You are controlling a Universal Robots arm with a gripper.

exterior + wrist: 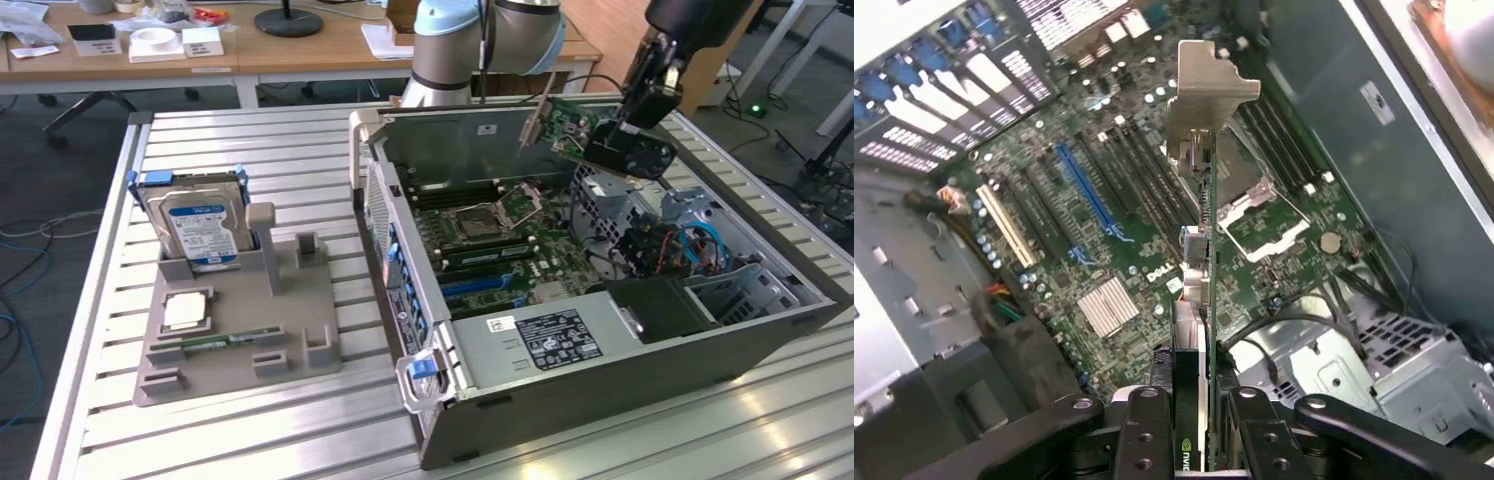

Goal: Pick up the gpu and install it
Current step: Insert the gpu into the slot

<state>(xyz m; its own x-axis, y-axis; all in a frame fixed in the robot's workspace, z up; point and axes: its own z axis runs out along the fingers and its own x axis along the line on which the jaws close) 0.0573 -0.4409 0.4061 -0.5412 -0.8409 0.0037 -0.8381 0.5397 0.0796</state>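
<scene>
The exterior view takes in the hard drive (200,225) in its holder (247,345) at frame left and, upper right, the gripper (609,138) pinching the gpu (571,122) above the open computer case (641,380), card jutting leftward from the jaws, while the wrist view looks edge-on along it to its bracket (1210,85) over the motherboard (1144,250).

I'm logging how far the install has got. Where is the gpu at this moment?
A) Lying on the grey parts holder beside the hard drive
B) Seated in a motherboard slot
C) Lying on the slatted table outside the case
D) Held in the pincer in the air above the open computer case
D: the pincer grips the gpu by its edge, up over the open computer case, with the card clear of the motherboard below.
</scene>
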